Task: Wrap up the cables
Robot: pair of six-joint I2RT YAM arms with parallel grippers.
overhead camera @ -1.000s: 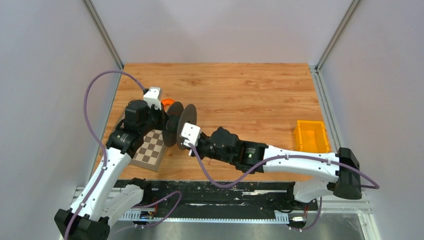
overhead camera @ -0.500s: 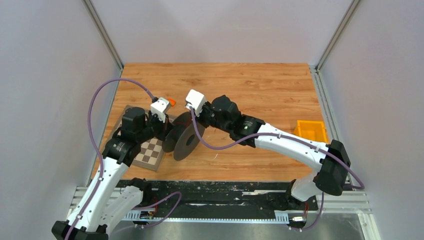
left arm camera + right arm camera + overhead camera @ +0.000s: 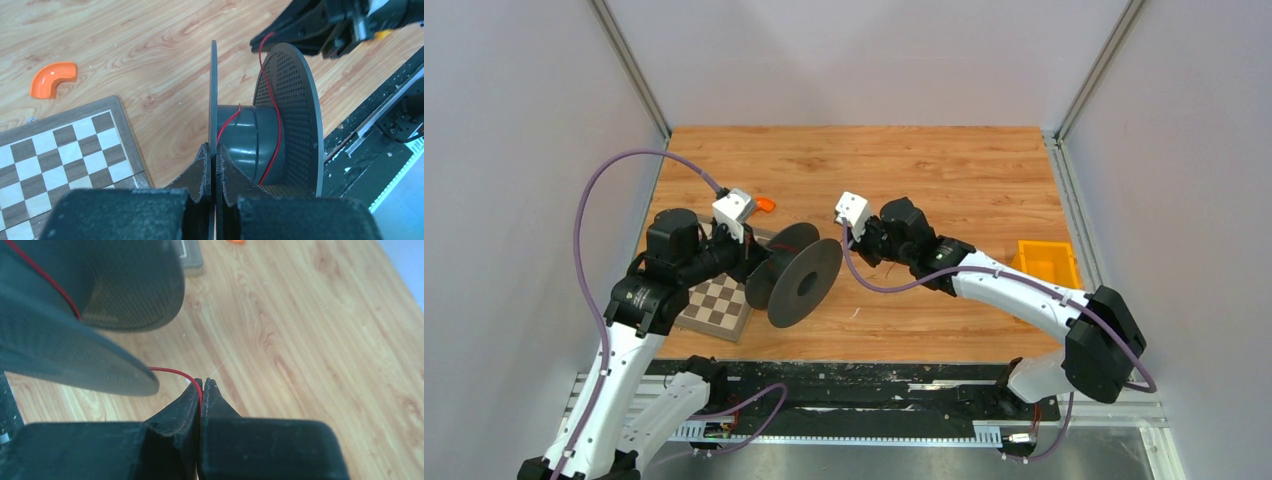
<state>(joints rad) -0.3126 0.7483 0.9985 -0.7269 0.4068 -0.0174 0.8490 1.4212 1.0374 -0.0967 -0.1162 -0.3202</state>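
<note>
Seeing left gripper [image 3: 214,152] clamped on near flange of black spool [image 3: 292,100], beside checkerboard [image 3: 719,305]. Red wire [image 3: 278,125] crosses hub and reaches right gripper [image 3: 202,385], pinched there. We cannot trace wire in top view; its end is hidden between pads.

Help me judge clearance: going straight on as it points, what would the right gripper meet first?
Probably bare wooden table: the right gripper, shut on the red wire, points just past the spool flange beside it, though depth is unclear.
</note>
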